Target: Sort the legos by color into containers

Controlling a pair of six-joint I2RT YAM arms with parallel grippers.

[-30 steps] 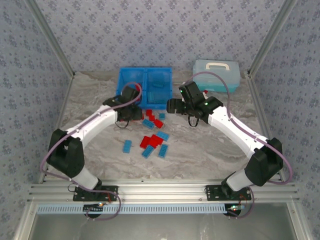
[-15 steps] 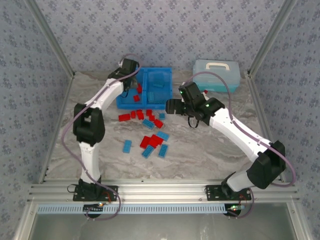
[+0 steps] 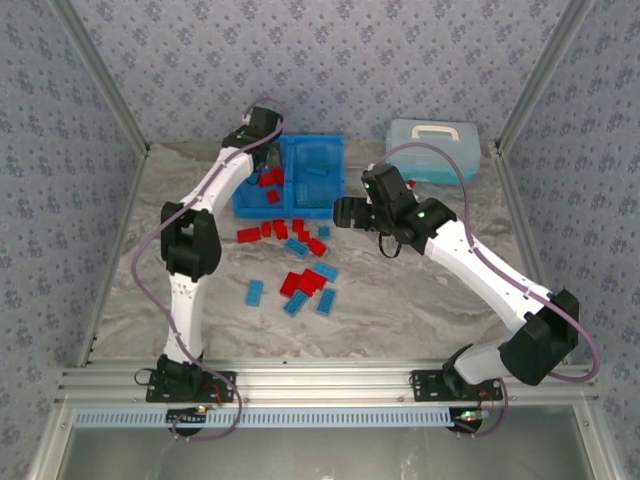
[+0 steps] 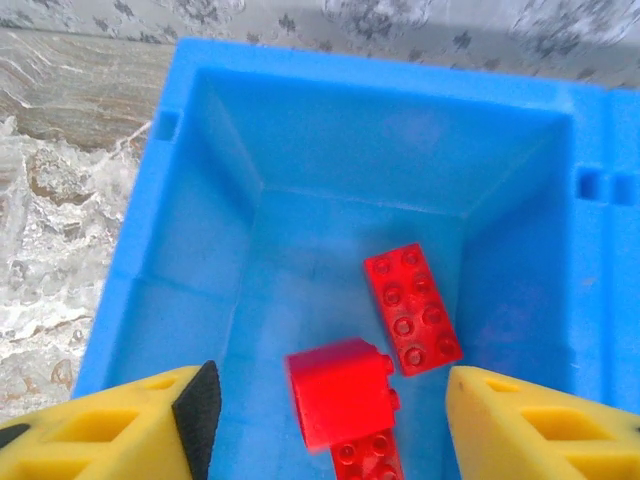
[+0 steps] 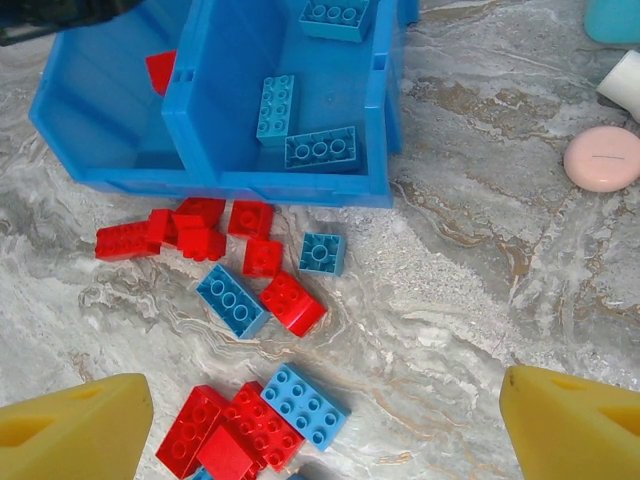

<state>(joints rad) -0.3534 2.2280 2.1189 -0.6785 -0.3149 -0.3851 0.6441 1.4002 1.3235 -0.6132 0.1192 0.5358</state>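
My left gripper hangs open over the left compartment of the blue bin. A red lego falls tilted between the yellow fingers, touching neither, with another red one beyond it. A third red lego lies flat on the compartment floor. In the top view the left gripper is above the bin. My right gripper is open and holds nothing. It hovers over loose red legos and light blue legos. The right compartment holds light blue legos.
A pale blue lidded case stands at the back right. A pink disc lies on the marble table to the right of the bin. Loose legos are scattered in front of the bin. Patterned walls close in the sides and back.
The left arm swung from the pile's edge up over the bin's left compartment, then its jaws opened and let go of a red lego. The right arm barely shifted.
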